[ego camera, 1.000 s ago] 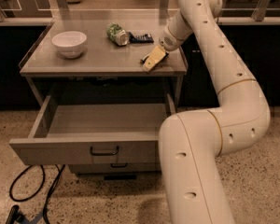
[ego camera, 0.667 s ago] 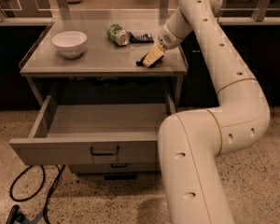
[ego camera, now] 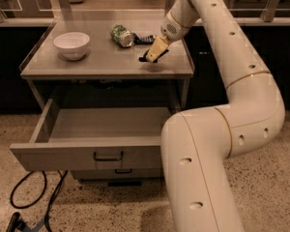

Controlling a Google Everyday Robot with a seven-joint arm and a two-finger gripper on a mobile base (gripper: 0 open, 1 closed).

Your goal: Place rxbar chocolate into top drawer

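Since a second ago the gripper (ego camera: 148, 57) has risen a little off the table top and now hangs low over its right front part. From where I stand, the big cream arm (ego camera: 217, 144) fills the right side and bends up and over the table (ego camera: 101, 64). Below the top, the top drawer (ego camera: 58, 154) is pulled out wide. Under it sits the narrower lower drawer front (ego camera: 117, 172), and a black cable (ego camera: 34, 197) lies on the floor. A white bowl (ego camera: 71, 43) stands at the left of the table, and a green can (ego camera: 121, 35) lies on its side near the back. A dark packet (ego camera: 145, 36) lies just beside the can. The rxbar chocolate (ego camera: 142, 60) is a small dark shape just above the table, right at the gripper's tip. The gripper is clenched on it.
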